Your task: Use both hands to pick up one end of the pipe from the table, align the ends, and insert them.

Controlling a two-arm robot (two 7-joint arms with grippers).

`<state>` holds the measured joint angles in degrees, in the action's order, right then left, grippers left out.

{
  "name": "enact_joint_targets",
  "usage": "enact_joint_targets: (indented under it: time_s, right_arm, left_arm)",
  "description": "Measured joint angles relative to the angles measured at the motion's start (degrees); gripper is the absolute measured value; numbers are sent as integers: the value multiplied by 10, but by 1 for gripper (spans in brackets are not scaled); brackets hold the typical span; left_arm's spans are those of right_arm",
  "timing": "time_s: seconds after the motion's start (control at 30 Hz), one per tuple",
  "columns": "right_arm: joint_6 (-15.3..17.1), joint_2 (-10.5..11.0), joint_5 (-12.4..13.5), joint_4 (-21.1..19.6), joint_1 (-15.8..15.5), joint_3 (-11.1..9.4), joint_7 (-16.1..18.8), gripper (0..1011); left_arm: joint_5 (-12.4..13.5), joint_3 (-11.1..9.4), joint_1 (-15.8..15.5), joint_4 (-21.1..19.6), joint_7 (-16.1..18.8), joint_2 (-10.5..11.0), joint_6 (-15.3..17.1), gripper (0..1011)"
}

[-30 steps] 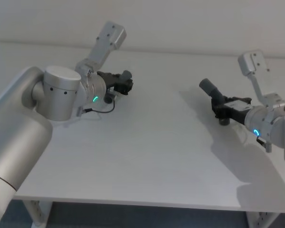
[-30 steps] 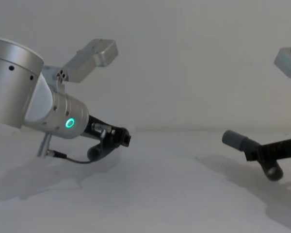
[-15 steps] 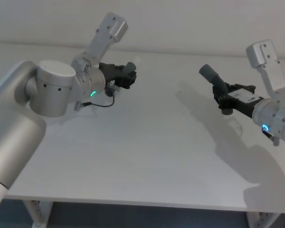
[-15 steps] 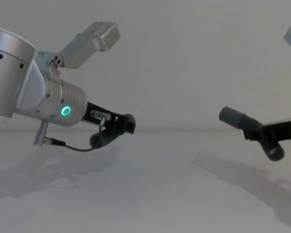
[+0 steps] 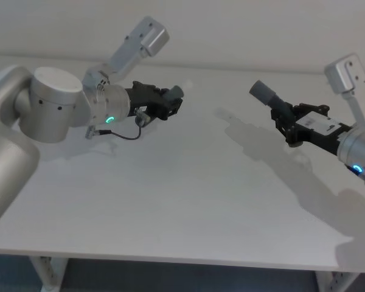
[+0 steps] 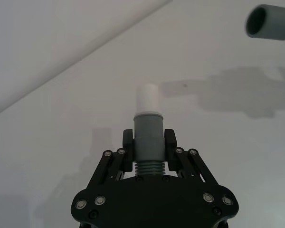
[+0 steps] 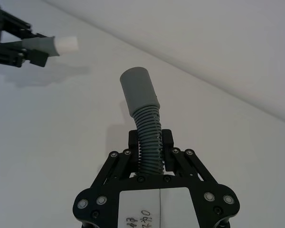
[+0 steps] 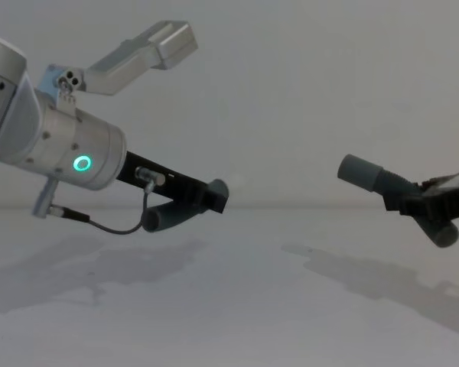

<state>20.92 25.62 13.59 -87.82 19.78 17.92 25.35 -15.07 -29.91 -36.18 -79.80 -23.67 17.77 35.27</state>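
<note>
You are at the aligning step. Both pieces are off the table (image 5: 182,201) and held in the air, well apart. Your left gripper (image 5: 168,107) is clamped on the grey collar of the spigot piece (image 6: 147,137), with the white spigot (image 6: 147,98) poking out past the fingertips toward the middle of the workspace. Your right gripper (image 5: 290,126) is closed on the ribbed section of the socket piece (image 7: 146,128). Its smooth cuff (image 7: 139,91) stands clear of the fingers, tilted up and toward the left arm.

The next move calls for bringing the two ends onto one line before closing the gap. The cuff's mouth looks angled upward while the spigot points more level, though the exact offset is hard to judge from these angles. Level the cuff, face its opening squarely at the spigot, then close in slowly along that line. The ribbed hose may flex beyond the right grip, so expect the cuff to wander a little on contact.

The table is plain matte white and carries only the arms' shadows (image 5: 274,158). Behind it is a bare pale wall (image 5: 243,30).
</note>
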Motion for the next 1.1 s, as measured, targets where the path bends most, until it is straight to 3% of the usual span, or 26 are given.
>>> enact_joint_targets:
  time_s: [0.47,0.9,1.1]
  right_arm:
    - [-98,56,17,11,2,15,107,276]
    - [-183,109,33,12,4,35,215,276]
    - [-201,125,38,5,3,40,241,276]
  left_arm:
    - [-8,-47,-33,-17,-128,58,-14,383]
    - [-16,-77,-55,-28,-203,87,-30,383]
    - [-20,-88,-61,-33,-227,95,-36,383]
